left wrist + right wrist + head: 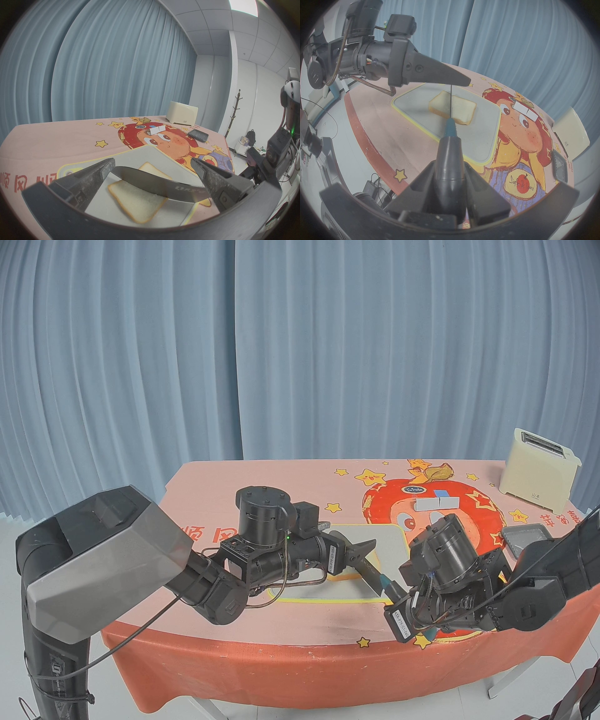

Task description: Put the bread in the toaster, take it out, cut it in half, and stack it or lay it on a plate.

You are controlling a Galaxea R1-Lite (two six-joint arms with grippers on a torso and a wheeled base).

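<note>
A slice of white bread (137, 201) lies flat on the grey cutting board (178, 212). My right gripper (450, 167) is shut on the dark handle of a knife (450, 128), near the board's front edge. The blade (156, 186) runs edge-down across the middle of the slice (461, 109). My left gripper (152, 163) hovers open just above the bread, one finger on each side of the blade, holding nothing. In the head view it (361, 551) points right over the board (375, 537), with the right gripper (400, 597) in front of it.
The cream toaster (539, 470) stands at the table's far right corner, slots up. A dark grey tray (525, 539) lies in front of it near the right arm. A small white and blue object (437, 502) sits behind the board. The table's left half is bare cloth.
</note>
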